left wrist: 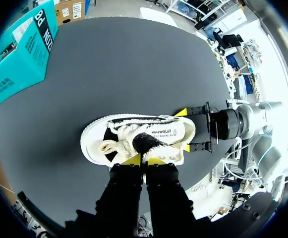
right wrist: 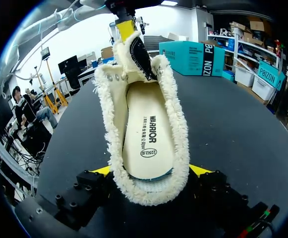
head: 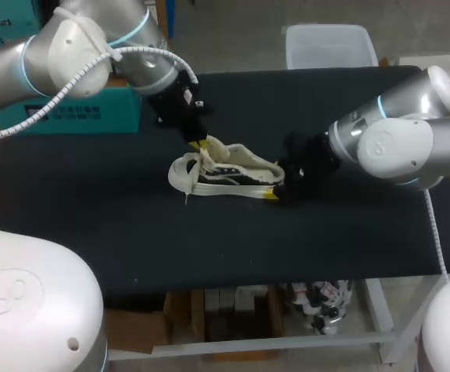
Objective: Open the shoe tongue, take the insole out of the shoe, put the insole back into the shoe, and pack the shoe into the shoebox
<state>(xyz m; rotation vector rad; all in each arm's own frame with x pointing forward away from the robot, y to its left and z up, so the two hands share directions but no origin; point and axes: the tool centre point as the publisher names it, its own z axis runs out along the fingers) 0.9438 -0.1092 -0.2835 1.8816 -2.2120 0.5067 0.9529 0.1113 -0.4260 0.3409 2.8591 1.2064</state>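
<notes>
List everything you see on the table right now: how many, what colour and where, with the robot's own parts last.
Black table: one, black, under everything.
Teal cardboard shoebox: one, teal, at the table's far left edge.
White fleece-trimmed shoe: one, white, mid-table, between the two grippers.
White insole: one, white, lying inside the shoe.
Fleece-lined tongue: one, black outside, lifted up at the shoe's front.
Left gripper: one, black with yellow tips, pinching the tongue.
Right gripper: one, black with yellow tips, a finger on each side of the shoe's heel.
</notes>
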